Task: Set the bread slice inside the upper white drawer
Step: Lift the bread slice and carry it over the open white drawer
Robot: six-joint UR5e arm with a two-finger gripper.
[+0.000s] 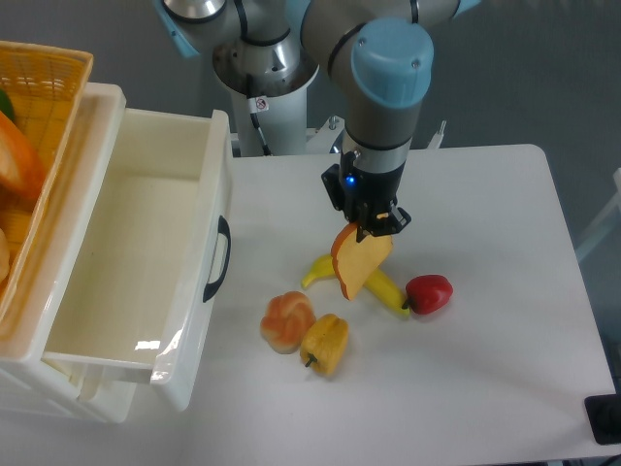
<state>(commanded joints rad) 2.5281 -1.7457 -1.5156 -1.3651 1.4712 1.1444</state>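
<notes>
The bread slice (358,262), yellow-orange with a darker crust edge, hangs tilted above the table, pinched at its top by my gripper (373,228), which is shut on it. It is held over the banana (374,282), right of the drawer. The upper white drawer (146,254) stands pulled open at the left, its black handle (219,258) facing the table, and its inside holds nothing.
A tan-pink bun (287,320) and a yellow bell pepper (326,343) lie in front of the bread. A red pepper (428,292) sits at the banana's right end. An orange woven basket (29,155) rests on top at far left.
</notes>
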